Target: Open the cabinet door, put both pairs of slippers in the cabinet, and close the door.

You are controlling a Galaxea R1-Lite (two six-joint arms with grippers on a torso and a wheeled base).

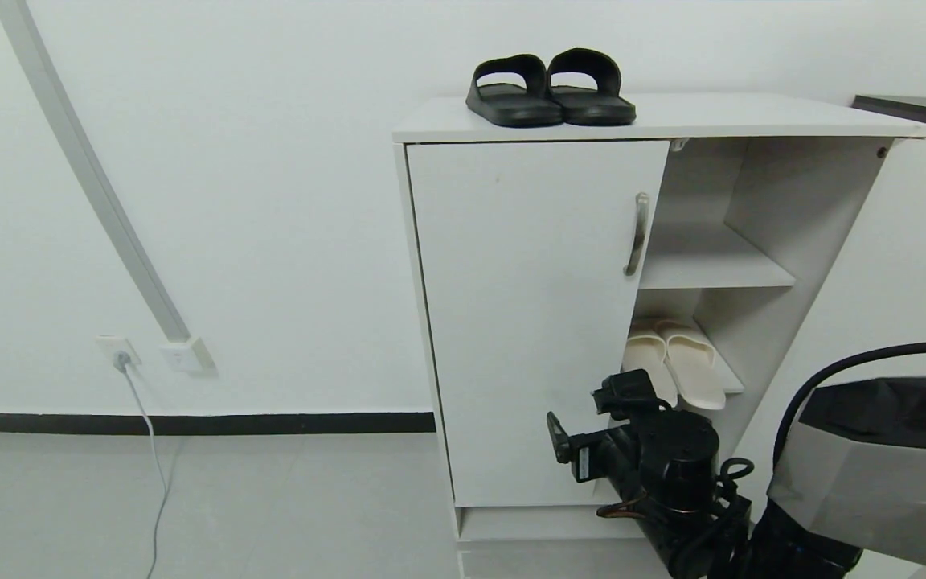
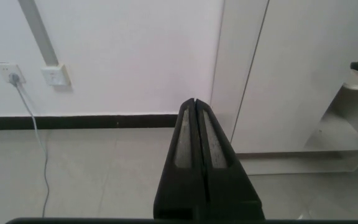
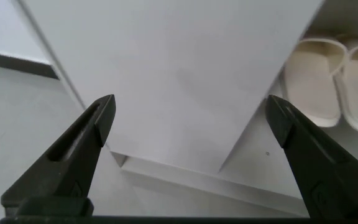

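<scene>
A white cabinet [image 1: 672, 117] stands against the wall, its left door [image 1: 527, 322] closed and its right door [image 1: 905, 265] swung wide open. A pair of black slippers [image 1: 551, 88] sits on the cabinet top. A pair of cream slippers [image 1: 676, 366] lies on the lower shelf inside, and the right wrist view shows them [image 3: 334, 78] past the left door's edge. My right gripper [image 1: 583, 414] is low in front of the left door, near its free edge, open [image 3: 190, 104] and holding nothing. My left gripper [image 2: 195, 106] is shut and empty, low over the floor to the left of the cabinet [image 2: 291, 74].
The upper shelf [image 1: 712, 257] inside is bare. A wall socket with a hanging cable [image 1: 119, 354] and a slanting grey conduit [image 1: 85, 169] are on the wall at the left. Open grey floor [image 1: 190, 507] lies left of the cabinet. A dark tabletop edge [image 1: 913, 108] shows at the upper right.
</scene>
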